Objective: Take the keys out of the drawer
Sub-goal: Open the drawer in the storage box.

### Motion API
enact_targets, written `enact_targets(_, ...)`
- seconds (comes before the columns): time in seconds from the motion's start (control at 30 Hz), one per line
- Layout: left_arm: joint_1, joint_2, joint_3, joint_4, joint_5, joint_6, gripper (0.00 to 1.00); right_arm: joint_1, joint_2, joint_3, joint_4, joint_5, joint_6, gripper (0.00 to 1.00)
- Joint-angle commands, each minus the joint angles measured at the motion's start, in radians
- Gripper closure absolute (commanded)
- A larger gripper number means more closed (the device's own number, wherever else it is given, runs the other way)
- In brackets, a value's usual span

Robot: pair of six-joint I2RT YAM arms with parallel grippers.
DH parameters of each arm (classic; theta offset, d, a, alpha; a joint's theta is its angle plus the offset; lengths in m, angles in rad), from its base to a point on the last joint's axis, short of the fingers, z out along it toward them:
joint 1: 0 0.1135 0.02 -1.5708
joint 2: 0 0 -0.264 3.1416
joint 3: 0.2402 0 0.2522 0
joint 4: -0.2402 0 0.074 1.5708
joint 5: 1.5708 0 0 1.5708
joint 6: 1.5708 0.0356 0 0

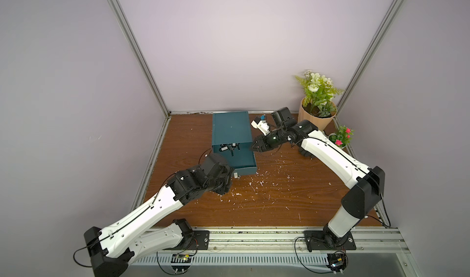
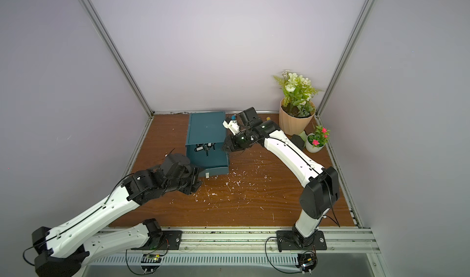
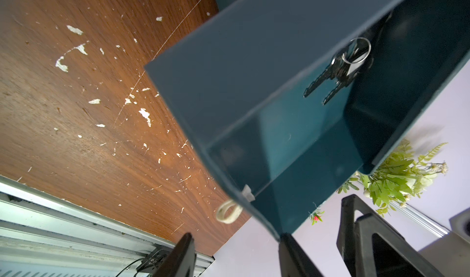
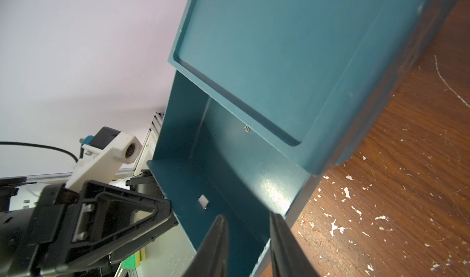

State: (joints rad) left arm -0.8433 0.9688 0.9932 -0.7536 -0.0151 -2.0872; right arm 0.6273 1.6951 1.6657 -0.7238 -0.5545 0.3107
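The keys [image 1: 230, 148] lie in the open drawer [image 1: 244, 161], mid-frame (none lifted yet). The left gripper [image 3: 237, 237] gapes wide, empty; the right gripper [image 4: 247, 216] sits narrow astride the drawer wall, grip unclear. Next: reach in, pinch them.

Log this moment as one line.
drawer: open | keys: in drawer, not held | left gripper: open, near drawer front corner | right gripper: astride drawer side wall

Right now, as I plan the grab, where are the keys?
In both top views the keys lie at the back of the open teal drawer, just under the front edge of the cabinet, left of the plant pot.
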Motion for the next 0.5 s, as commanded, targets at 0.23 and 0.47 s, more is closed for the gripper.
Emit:
enact_targets(0.23,-0.036,-0.027,0.022,-0.135,0.038,-0.013,0.45,0.006,-0.039,0.027,-0.009,0.001,-0.007,0.66)
enact_targets(0.47,-0.039,-0.032,0.027,-0.136,0.037,-0.011,0.46,0.008,-0.025,0.039,-0.006,-0.005,0.002,0.66)
